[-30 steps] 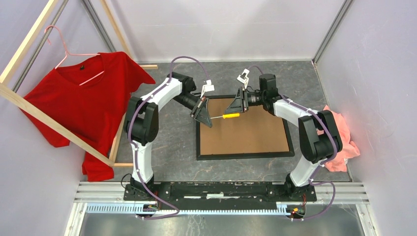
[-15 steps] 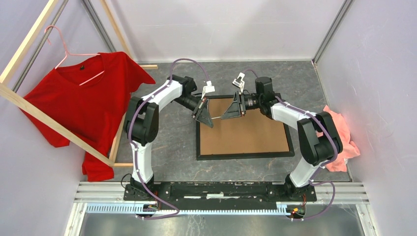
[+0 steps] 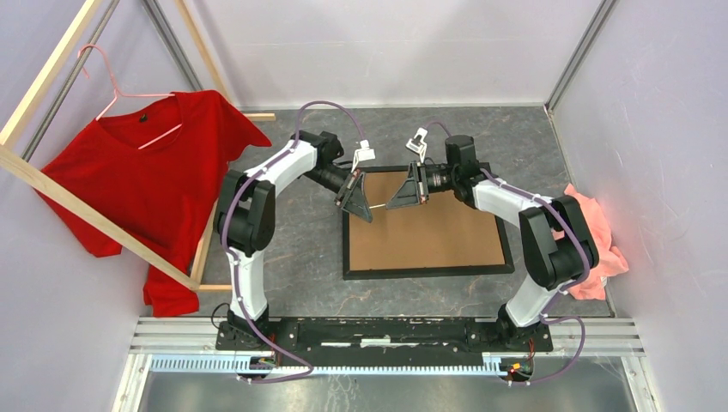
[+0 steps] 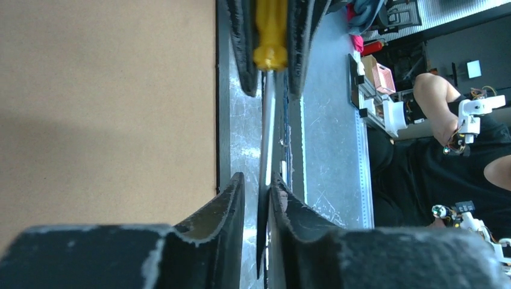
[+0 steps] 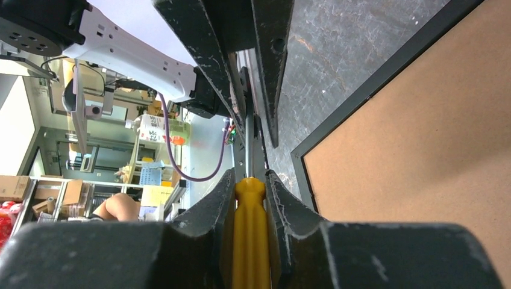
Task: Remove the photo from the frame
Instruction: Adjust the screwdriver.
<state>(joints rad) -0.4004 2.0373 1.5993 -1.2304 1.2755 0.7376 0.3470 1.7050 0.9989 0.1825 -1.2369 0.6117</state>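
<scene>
Seen from above, the frame [image 3: 429,274] lies flat in the middle of the table [image 3: 300,249], back side up, with its brown backing board [image 3: 438,236] showing. The photo cannot be seen. The two arms meet over the frame's far left corner, their jaws pointing at each other with a screwdriver [image 3: 378,206] between them. A red shirt [image 3: 146,189] hangs at the left and a pink cloth [image 3: 592,249] lies at the right.

The left wrist camera shows the left jaws almost closed, with the metal shaft running between them. I cannot tell whether they pinch it. The frame's black edge runs just beside the shaft.

The right wrist camera shows the right jaws closed on the yellow handle, pressing it from both sides. The shaft reaches forward into the left jaws, and the frame's corner lies to the right.
</scene>
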